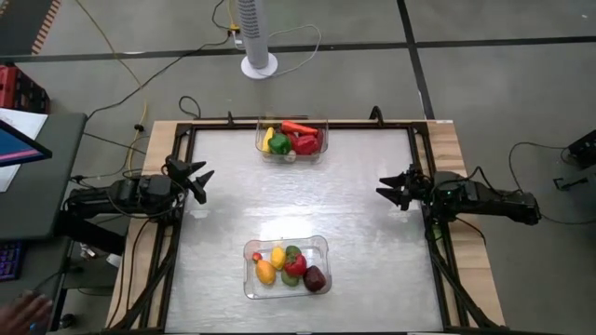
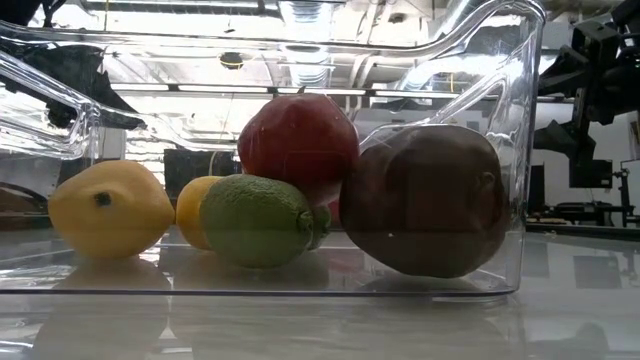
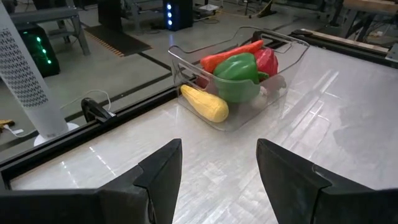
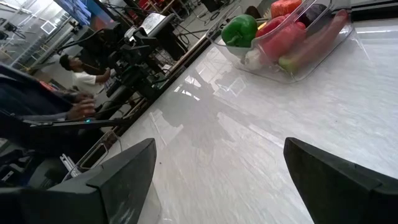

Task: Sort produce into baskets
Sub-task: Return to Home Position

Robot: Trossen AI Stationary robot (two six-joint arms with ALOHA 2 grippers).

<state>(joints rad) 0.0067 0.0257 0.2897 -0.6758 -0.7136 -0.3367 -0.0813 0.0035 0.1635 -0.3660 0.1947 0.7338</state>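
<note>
A clear basket (image 1: 292,154) at the table's far middle holds a carrot, a green pepper, red pieces and yellow corn; it also shows in the left wrist view (image 3: 239,118) and the right wrist view (image 4: 298,68). A second clear basket (image 1: 321,249) at the near middle holds yellow, orange, green, red and dark maroon fruit; in the low view (image 2: 300,280) it fills the picture. My left gripper (image 1: 199,180) is open and empty at the left edge. My right gripper (image 1: 386,189) is open and empty at the right edge.
A white fan stand (image 1: 258,37) stands beyond the far edge. A black frame (image 1: 177,233) runs around the tabletop. A person's hand (image 1: 28,307) shows off the table at the near left. Bare tabletop (image 1: 298,200) lies between the two baskets.
</note>
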